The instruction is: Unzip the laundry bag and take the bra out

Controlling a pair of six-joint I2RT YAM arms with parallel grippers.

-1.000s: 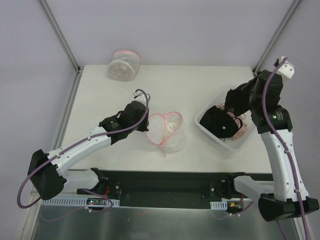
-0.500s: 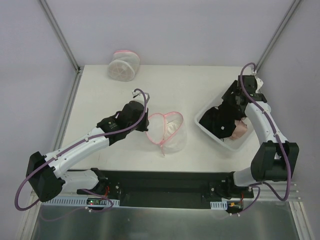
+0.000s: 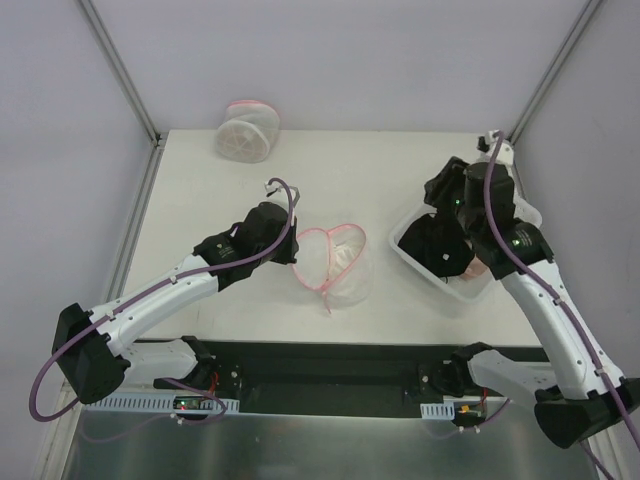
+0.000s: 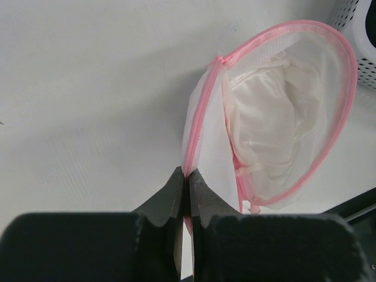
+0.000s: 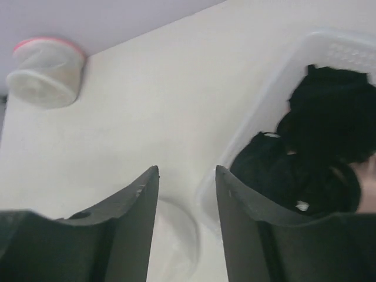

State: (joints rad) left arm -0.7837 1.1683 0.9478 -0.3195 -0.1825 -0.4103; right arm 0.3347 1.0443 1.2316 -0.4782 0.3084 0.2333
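Observation:
The laundry bag [image 3: 338,262] lies mid-table, a floppy white mesh pouch with its pink zipper rim open. In the left wrist view the bag [image 4: 202,147] shows the bra [image 4: 264,123], pale and crumpled, inside it. My left gripper [image 3: 292,250] is at the bag's left edge. Its jaws [image 4: 188,174] are shut on the pink rim. My right gripper [image 3: 434,194] hangs open and empty above the far left side of the white basket [image 3: 402,256]. Its gap [image 5: 185,176] looks over bare table and the basket's edge.
The basket [image 5: 276,88] holds a black garment [image 5: 329,141], also seen in the top view [image 3: 440,245]. A firmer drum-shaped mesh bag [image 3: 245,128] with a pink rim stands at the far left of the table, also in the right wrist view [image 5: 44,73].
My right arm has swung and changed posture, and its gripper now sits lower over the basket's far left side. My left gripper and the laundry bag have not moved.

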